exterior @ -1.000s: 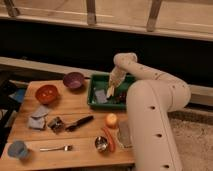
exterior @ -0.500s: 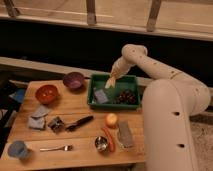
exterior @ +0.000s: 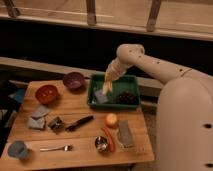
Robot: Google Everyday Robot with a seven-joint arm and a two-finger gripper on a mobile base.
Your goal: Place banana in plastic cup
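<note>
My gripper (exterior: 109,79) hangs from the white arm over the left half of the green tray (exterior: 131,80) at the back of the wooden table. It is shut on the pale-yellow banana (exterior: 106,86), which hangs down from it just above the tray. The small blue-teal plastic cup (exterior: 17,149) stands at the table's front left corner, far from the gripper.
The tray holds a grey-blue piece (exterior: 101,96) and dark grapes (exterior: 127,97). A purple bowl (exterior: 73,80), a red bowl (exterior: 46,93), a folded cloth (exterior: 39,118), a black-handled tool (exterior: 78,123), a fork (exterior: 55,148), a metal cup (exterior: 101,144), a round orange fruit (exterior: 111,120) and a carrot (exterior: 109,138) lie on the table.
The gripper has risen a little out of the tray with the banana in it. The arm's elbow has swung up and to the right.
</note>
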